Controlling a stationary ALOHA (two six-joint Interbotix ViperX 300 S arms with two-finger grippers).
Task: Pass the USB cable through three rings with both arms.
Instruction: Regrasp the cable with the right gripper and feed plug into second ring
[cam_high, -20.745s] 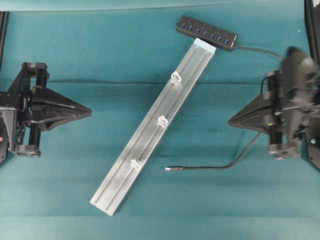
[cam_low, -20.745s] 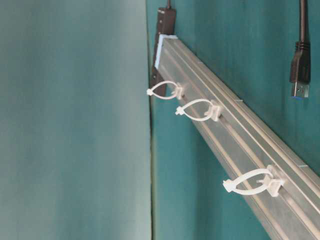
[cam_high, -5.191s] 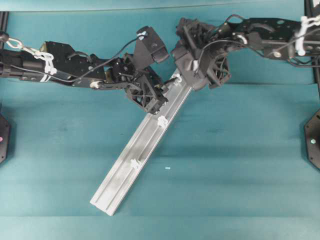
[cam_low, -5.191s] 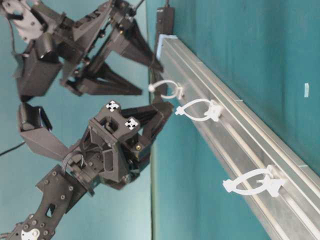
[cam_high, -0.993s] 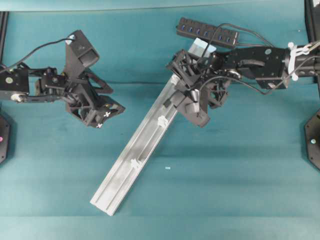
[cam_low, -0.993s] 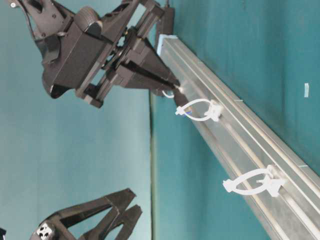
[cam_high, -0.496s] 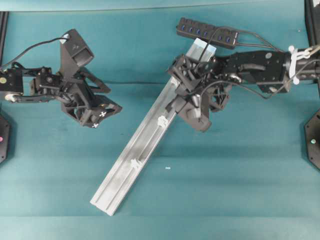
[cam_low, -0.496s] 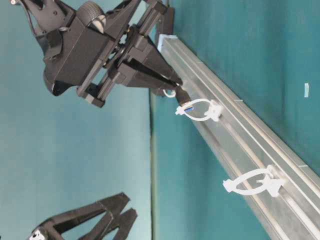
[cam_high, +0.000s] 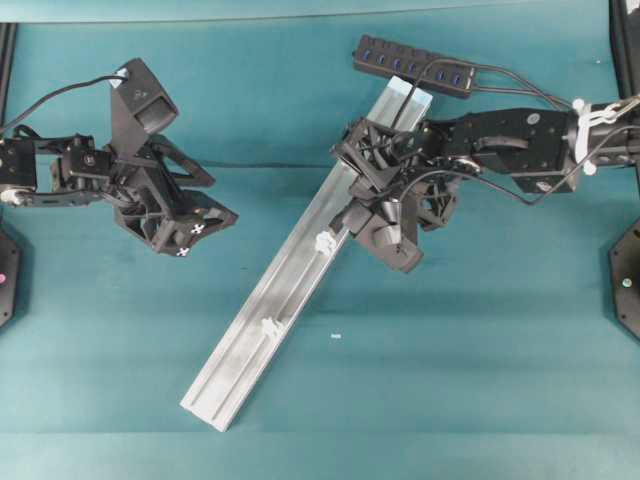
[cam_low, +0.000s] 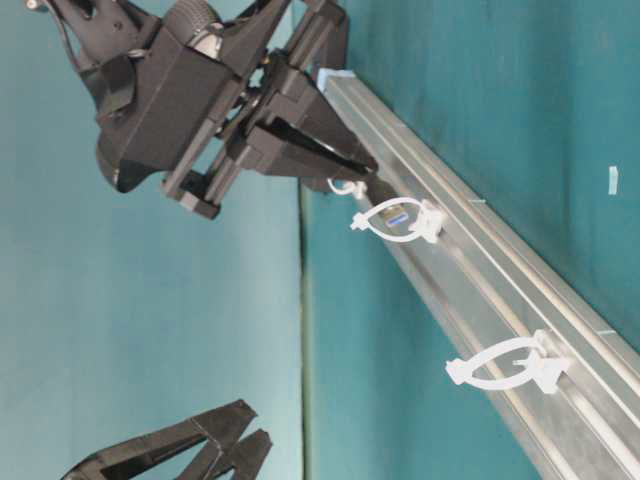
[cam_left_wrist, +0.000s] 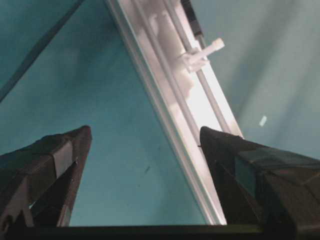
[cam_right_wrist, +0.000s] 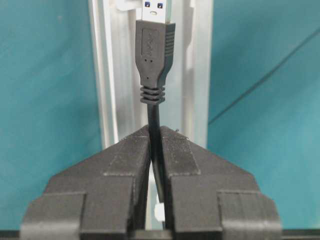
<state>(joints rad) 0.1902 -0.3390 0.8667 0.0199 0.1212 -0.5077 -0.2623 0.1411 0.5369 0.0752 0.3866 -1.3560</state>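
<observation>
Now the plug (cam_low: 397, 214) sits inside the middle ring (cam_low: 385, 219).

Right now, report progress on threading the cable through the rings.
Done: the first ring, nearest the hub, looks passed. In hand: the right tool is shut on the USB cable, its plug entering the middle ring. Left: the last ring; the left tool waits open.
</observation>
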